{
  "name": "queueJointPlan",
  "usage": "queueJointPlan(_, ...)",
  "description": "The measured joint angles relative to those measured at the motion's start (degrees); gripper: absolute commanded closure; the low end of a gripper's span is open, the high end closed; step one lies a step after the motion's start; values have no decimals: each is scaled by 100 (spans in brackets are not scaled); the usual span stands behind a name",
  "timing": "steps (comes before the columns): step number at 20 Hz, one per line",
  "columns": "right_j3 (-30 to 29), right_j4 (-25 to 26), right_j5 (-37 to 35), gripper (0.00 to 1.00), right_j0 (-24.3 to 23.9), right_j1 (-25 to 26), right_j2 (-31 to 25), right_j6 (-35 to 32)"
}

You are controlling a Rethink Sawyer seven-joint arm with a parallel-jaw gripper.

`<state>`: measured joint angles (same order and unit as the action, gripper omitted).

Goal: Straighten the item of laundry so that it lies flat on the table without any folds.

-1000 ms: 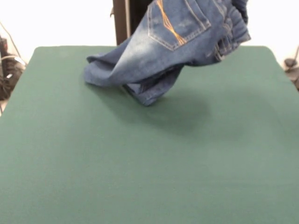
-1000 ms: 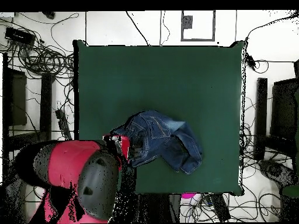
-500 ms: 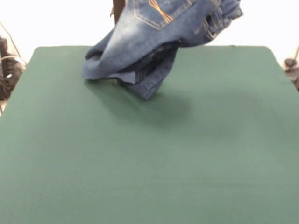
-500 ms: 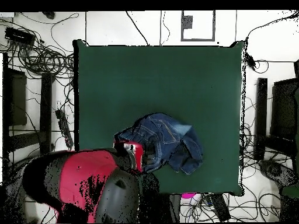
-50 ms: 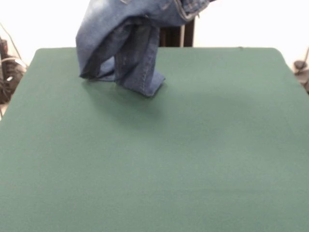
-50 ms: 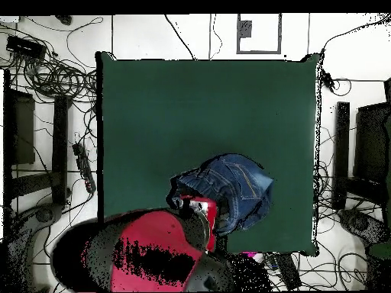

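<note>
Your pincer (image 6: 200, 204) showed only in the overhead view, as a small red and white part at the lower middle of the frame, pressed against the bunched edge of the jeans (image 6: 229, 191). It was clenched on the jeans, holding them up. The red and black arm filled the lower left of that frame, reaching up toward the garment.

In the front view, the jeans (image 5: 128, 43) hung down from the top edge, left of centre. The waistband end ran out of the frame at the top. Two legs dropped side by side, creased and folded on themselves, and their cuffs touched the desk (image 5: 193, 159) in the upper left part of its green surface. A soft shadow lay on the desk just below and to the right of the cuffs.

From overhead, the denim was a rumpled blue heap in the lower right part of the desk (image 6: 191, 107), near its bottom edge. Tangled cables (image 6: 53, 76) lay on the floor at the left of the frame.
</note>
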<state>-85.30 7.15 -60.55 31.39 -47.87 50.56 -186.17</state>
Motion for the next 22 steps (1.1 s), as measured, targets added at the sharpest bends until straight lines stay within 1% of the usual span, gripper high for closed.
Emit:
queueJointPlan(7,-19,304,-1,100,-175,-333,-112,0)
queueJointPlan(15,-81,614,-1,100,-684,-731,-400,1)
queueJointPlan(22,-93,995,-1,100,-1097,-1041,-632,11)
